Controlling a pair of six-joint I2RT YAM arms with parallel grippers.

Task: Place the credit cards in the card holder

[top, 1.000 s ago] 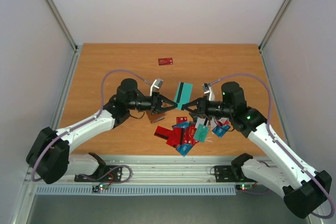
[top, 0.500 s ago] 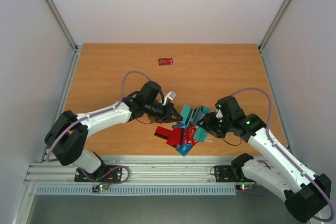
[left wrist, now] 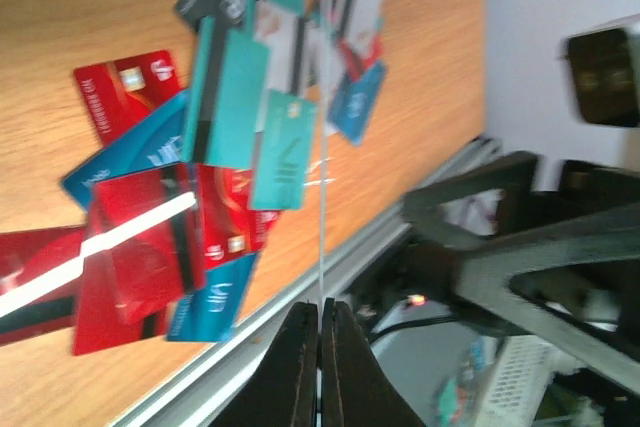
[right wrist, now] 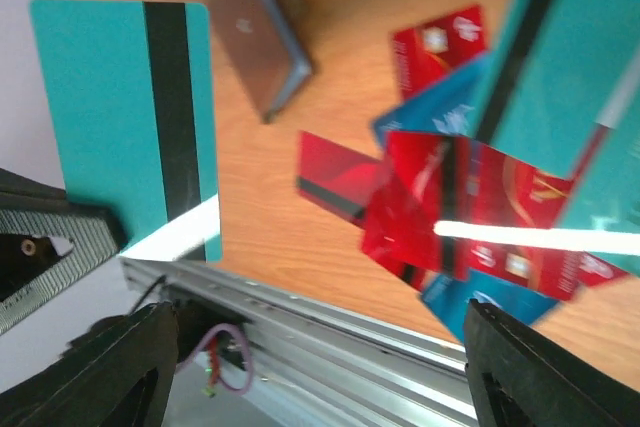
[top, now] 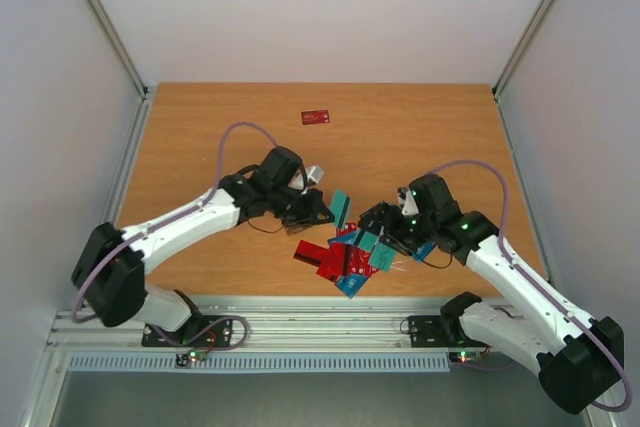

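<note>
Right pincer (top: 380, 219) released; left pincer (top: 326, 213) pinches teal card (top: 340, 209).

Left pincer (top: 320, 211) mid-frame, clamped on a teal card (top: 340, 209) that stands on edge, tilted. Right pincer (top: 376, 219) just right of it, over the upper edge of the card pile (top: 345, 259), lower centre of bench (top: 200, 137). One red card (top: 316, 117) lies well apart, upper centre.

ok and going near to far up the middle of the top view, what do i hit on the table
pile of credit cards → teal card pinched in the left gripper → lone red card toward the far edge
</note>
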